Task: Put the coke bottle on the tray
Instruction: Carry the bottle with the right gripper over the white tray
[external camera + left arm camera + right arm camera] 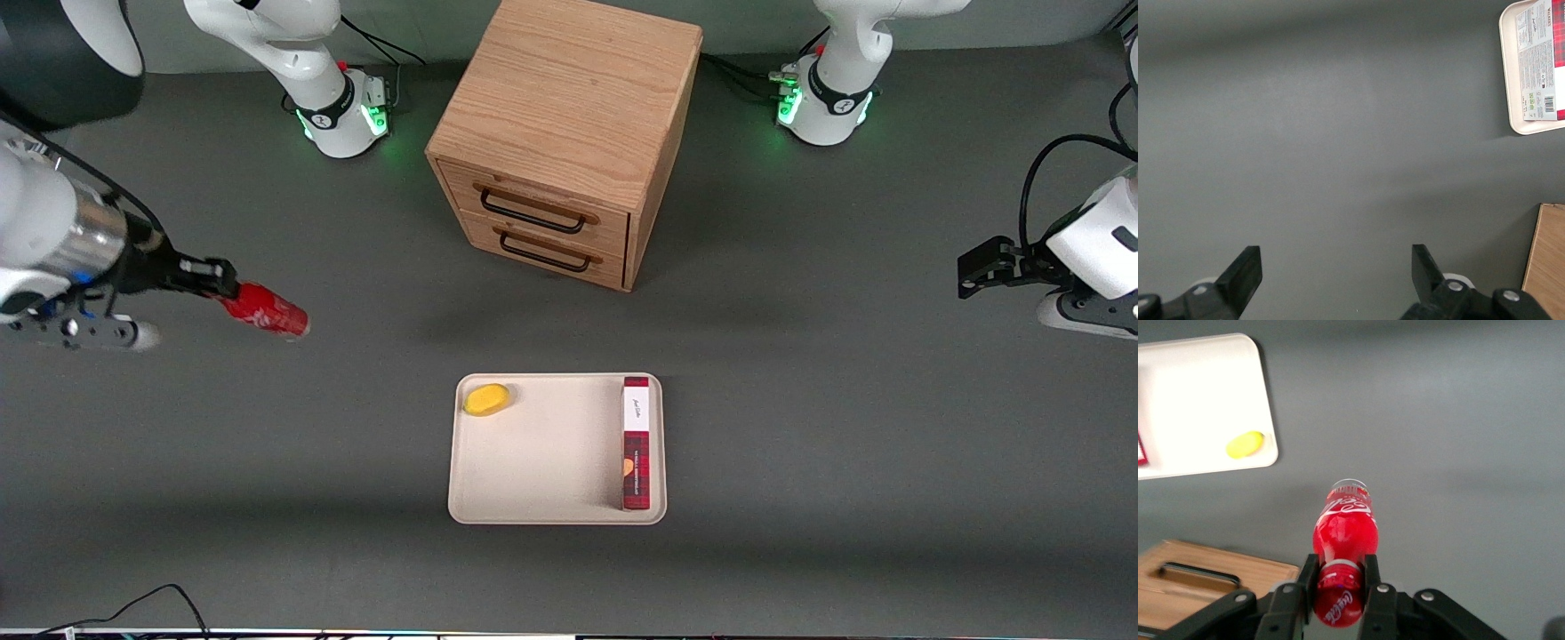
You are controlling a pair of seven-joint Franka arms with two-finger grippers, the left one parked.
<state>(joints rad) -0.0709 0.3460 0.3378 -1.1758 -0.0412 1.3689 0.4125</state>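
My right gripper (222, 283) is shut on the cap end of the small red coke bottle (265, 311) and holds it tilted above the table, toward the working arm's end. In the right wrist view the fingers (1371, 577) clamp the bottle (1345, 530) at its neck, its white lettering showing. The beige tray (533, 462) lies on the table nearer the front camera than the wooden cabinet, well apart from the bottle. It also shows in the right wrist view (1198, 400) and the left wrist view (1509, 80).
On the tray lie a yellow oval object (487, 399) at one corner and a long red plaid box (636, 443) along the rim toward the parked arm. A wooden two-drawer cabinet (564, 133) stands farther from the camera than the tray.
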